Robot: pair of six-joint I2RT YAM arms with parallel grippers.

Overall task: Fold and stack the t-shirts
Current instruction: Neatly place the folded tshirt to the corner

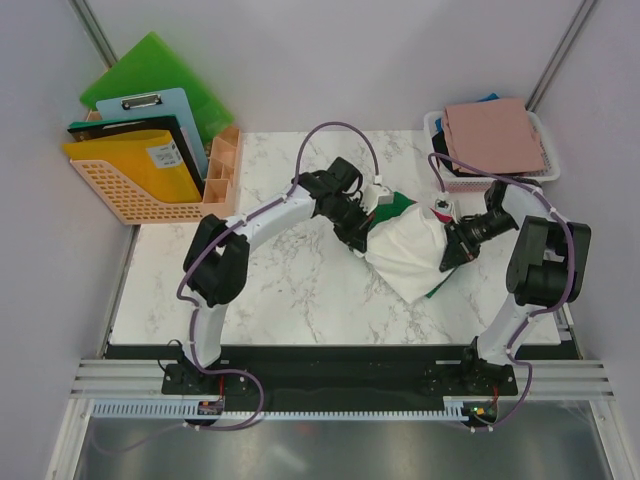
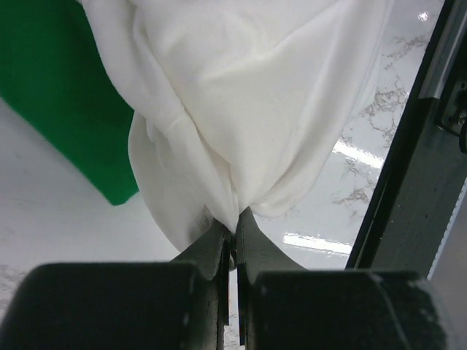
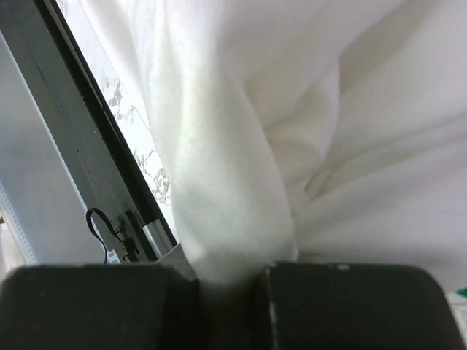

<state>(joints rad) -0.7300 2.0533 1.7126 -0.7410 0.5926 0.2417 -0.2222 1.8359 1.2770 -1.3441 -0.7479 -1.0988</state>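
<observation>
Top external view, read from the left: an orange rack (image 1: pixel 130 190) of folder boards (image 1: pixel 150 75) stands at the upper left of the frame, well apart from the work. Just right of centre, the left gripper (image 1: pixel 362 240) is clenched on one edge of the cream-white t-shirt (image 1: pixel 405 255). Its wrist view shows the jaws pressed together with a pinch of white cloth gathered to a point between them. The shirt sits bunched between the two arms, right of centre, over the marble table (image 1: pixel 280 290). A green t-shirt (image 1: pixel 402 203) shows at its upper edge and again at its lower right corner; it lies on the table under the white one. On the shirt's right side the right gripper (image 1: pixel 447 257) grasps a thicker fold, which hides the fingertips in its wrist view. At the upper right, a dusty-pink t-shirt (image 1: pixel 495 135) lies on top of the white mesh basket (image 1: pixel 540 172). The step in hand looks like laying the folded white shirt on top of the green one, to stack them. To do it well, the two grips should draw apart evenly until the cloth is taut. They should then lower the shirt onto the green one before either claw lets go.
</observation>
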